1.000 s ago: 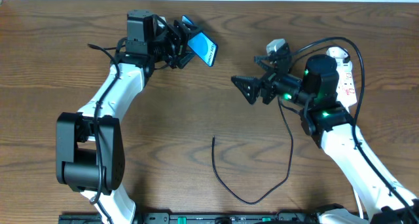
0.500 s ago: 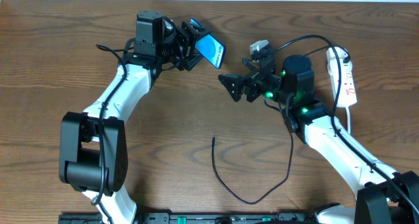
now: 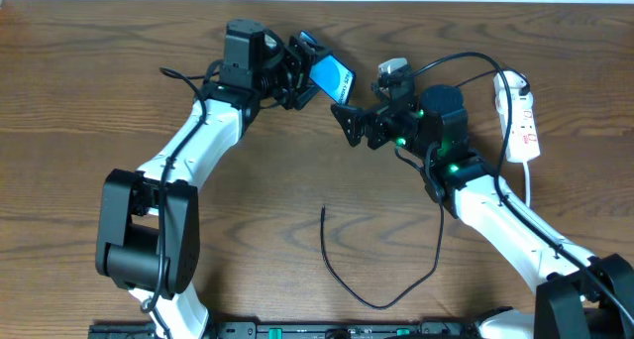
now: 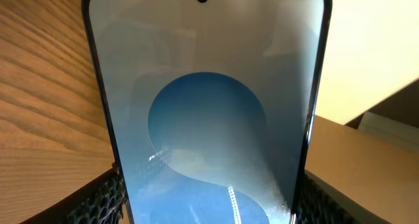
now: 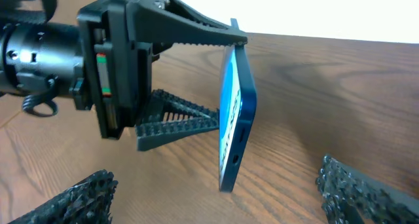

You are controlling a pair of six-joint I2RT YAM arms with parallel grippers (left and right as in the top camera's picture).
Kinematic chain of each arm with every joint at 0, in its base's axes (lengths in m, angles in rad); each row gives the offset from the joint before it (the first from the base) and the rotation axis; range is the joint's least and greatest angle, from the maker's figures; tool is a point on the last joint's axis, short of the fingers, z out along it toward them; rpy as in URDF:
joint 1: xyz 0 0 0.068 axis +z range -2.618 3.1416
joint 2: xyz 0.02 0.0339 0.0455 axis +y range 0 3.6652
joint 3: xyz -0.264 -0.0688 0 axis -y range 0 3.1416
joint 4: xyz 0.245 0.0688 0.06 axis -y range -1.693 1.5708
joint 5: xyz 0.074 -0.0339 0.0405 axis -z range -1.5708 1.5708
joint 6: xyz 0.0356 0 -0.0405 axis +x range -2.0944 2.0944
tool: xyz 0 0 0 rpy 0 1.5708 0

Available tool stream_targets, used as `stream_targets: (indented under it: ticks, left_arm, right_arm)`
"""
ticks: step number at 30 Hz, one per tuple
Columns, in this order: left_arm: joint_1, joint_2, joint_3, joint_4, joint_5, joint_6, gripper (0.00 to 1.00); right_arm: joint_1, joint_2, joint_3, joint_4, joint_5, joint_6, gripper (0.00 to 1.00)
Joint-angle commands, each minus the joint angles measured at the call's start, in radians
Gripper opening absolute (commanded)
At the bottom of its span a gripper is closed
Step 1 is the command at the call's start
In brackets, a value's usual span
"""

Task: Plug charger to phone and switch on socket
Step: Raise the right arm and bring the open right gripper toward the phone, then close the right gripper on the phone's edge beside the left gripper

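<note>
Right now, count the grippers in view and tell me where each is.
2. The left gripper is top centre in the overhead view, shut on the phone; the right gripper, open and empty, is just below it.

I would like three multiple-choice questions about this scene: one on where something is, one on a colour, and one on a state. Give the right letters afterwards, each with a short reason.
1. Where is the phone?
A. Flat on the table
B. In the left gripper, off the table
C. In the right gripper

2. Which colour is the phone's screen?
A. Red
B. Green
C. Blue

3. In what state is the right gripper?
A. Open, holding nothing
B. Shut on the charger
C. Shut on the phone

Answers:
1 B: in the right wrist view the left fingers clamp the phone, which stands clear of the wood.
2 C: the overhead and left wrist views both show blue.
3 A: its fingers stand far apart, and the charger lies loose on the table.
</note>
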Motion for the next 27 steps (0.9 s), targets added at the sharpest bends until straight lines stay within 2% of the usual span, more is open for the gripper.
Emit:
stream_targets:
  ticks: [1, 11, 27]
  left_arm:
    - [-0.007, -0.005, 0.022, 0.013, 0.000, -0.009, 0.07]
    - [-0.035, -0.005, 0.022, 0.013, 0.033, -0.013, 0.07]
    - [-0.092, -0.005, 0.022, 0.079, 0.056, -0.093, 0.07]
  right_arm:
    - [0.006, 0.016, 0.015, 0.005, 0.021, 0.032, 0.97]
    - [0.006, 0.016, 0.015, 0.026, 0.024, 0.034, 0.95]
    - [0.006, 0.016, 0.015, 0.025, 0.073, 0.111, 0.89]
